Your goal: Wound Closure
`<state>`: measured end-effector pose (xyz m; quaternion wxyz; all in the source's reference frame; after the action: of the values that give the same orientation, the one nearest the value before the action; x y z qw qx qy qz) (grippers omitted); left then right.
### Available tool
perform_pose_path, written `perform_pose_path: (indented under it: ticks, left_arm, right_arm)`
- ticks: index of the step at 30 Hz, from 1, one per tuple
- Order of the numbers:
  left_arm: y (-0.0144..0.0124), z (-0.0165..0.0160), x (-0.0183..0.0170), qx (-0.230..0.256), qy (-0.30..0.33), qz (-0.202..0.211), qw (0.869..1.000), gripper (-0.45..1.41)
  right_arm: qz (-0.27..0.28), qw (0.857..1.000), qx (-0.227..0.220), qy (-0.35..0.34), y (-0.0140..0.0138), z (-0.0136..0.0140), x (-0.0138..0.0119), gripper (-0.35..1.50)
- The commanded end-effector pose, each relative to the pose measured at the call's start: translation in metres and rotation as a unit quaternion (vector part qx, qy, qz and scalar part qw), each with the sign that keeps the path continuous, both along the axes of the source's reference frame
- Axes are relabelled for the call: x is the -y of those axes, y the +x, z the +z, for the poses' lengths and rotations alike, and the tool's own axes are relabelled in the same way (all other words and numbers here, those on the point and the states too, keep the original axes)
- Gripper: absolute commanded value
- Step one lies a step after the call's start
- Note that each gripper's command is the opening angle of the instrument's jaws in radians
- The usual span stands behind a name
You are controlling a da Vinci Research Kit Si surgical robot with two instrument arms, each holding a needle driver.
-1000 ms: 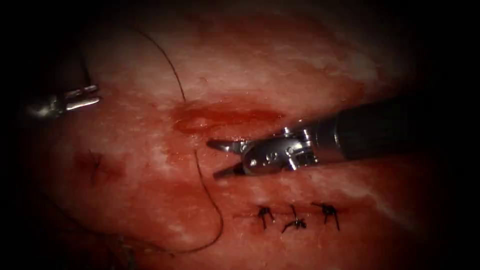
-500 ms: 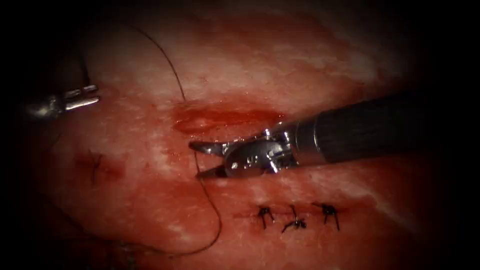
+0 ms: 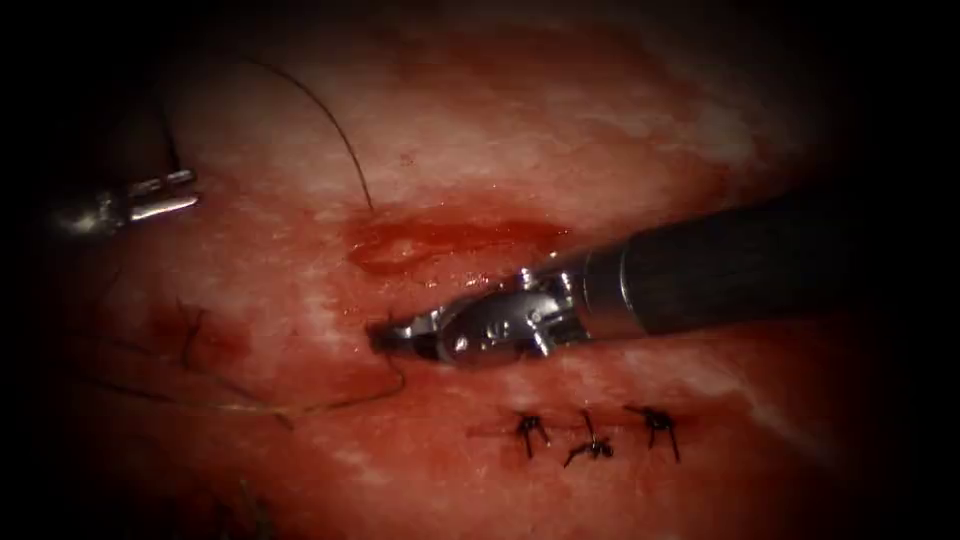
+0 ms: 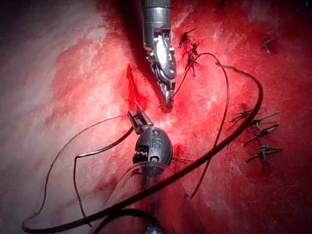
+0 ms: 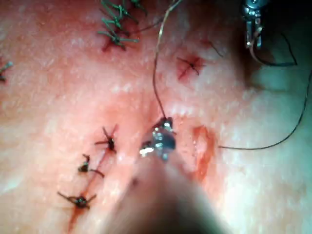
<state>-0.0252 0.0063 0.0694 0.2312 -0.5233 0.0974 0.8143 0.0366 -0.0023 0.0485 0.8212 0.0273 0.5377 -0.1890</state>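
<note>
My right tool (image 3: 385,336) reaches in from the right, its jaws shut on the dark thread (image 3: 300,407) just below the left end of the open cut (image 3: 440,236). From that grip the thread trails low and leftward over the tissue (image 3: 560,120). Another strand (image 3: 340,135) runs down to the tissue at the cut's left end. My left tool (image 3: 165,197) sits at the far left, jaws shut on what looks like the curved needle (image 5: 273,63), held off the tissue. The left wrist view has my left jaws (image 4: 138,116) close to the right tool's tip (image 4: 168,100).
Three tied stitches (image 3: 590,436) with short cut ends sit in a row below the right tool's shaft. An older knot (image 3: 188,330) marks the tissue at lower left. Red fluid pools in the open cut. Loose thread (image 4: 229,122) loops over the tissue.
My right tool slid left with its jaws open, then closed on the thread. The hanging loop of thread below it flattened and now runs off to the left. The left tool stayed still.
</note>
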Motion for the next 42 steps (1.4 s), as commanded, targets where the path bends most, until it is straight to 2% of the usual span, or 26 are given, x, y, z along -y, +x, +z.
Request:
perform_pose_path:
  ticks: [1, 3, 6, 15, 21, 22, 23, 24, 25, 28, 29, 33, 42]
  left_arm:
    - [-0.0005, 0.0006, 0.0008, 0.0, 0.002, 0.001, 1.0, -0.45]
    - [-0.0005, 0.0006, 0.0008, 0.0, 0.002, 0.001, 1.0, -0.45]
    - [-0.0004, 0.0006, 0.0008, 0.001, 0.002, 0.001, 1.0, -0.45]
    - [-0.0004, 0.0006, 0.0008, 0.0, 0.002, 0.001, 1.0, -0.45]
    - [-0.0003, 0.0007, 0.0008, 0.001, 0.002, 0.001, 1.0, -0.45]
    - [-0.0003, 0.0007, 0.0008, 0.001, 0.002, 0.001, 1.0, -0.45]
    - [-0.0003, 0.0007, 0.0008, 0.001, 0.002, 0.001, 1.0, -0.45]
    - [-0.0003, 0.0007, 0.0008, 0.001, 0.002, 0.001, 1.0, -0.45]
    - [-0.0002, 0.0007, 0.0008, 0.001, 0.002, 0.001, 1.0, -0.45]
    - [-0.0002, 0.0007, 0.0008, 0.001, 0.002, 0.001, 1.0, -0.45]
    - [-0.0003, 0.0007, 0.0008, 0.001, 0.002, 0.001, 1.0, -0.45]
    - [-0.0003, 0.0007, 0.0008, 0.001, 0.002, 0.001, 1.0, -0.45]
    - [-0.0004, 0.0007, 0.0009, 0.0, 0.001, 0.001, 1.0, -0.45]
  right_arm:
    - [-0.006, 1.0, 0.002, 0.006, 0.0002, -0.0005, 0.0017, -0.35]
    - [-0.011, 1.0, 0.006, 0.011, 0.0, -0.0014, 0.0028, -0.35]
    - [-0.024, 0.999, 0.007, 0.024, 0.0001, -0.0048, 0.0051, -0.35]
    - [-0.076, 0.995, -0.007, 0.064, 0.0014, -0.014, 0.0088, -0.35]
    - [-0.109, 0.989, -0.033, 0.094, 0.0017, -0.0174, 0.0104, -0.35]
    - [-0.101, 0.99, -0.035, 0.09, 0.0017, -0.0176, 0.0101, -0.35]
    - [-0.085, 0.992, -0.034, 0.082, 0.0017, -0.0175, 0.0097, -0.13]
    - [-0.069, 0.994, -0.033, 0.075, 0.0017, -0.0174, 0.0091, 0.17]
    - [-0.047, 0.996, -0.031, 0.069, 0.0015, -0.017, 0.0083, 0.63]
    - [0.006, 0.998, -0.022, 0.057, 0.0009, -0.0156, 0.006, 1.18]
    - [0.02, 0.998, -0.015, 0.053, 0.0007, -0.0151, 0.0054, 1.27]
    - [0.06, 0.997, 0.008, 0.049, -0.0003, -0.0125, 0.003, 1.37]
    - [0.107, 0.993, 0.034, 0.025, -0.0002, -0.006, 0.0005, 1.3]
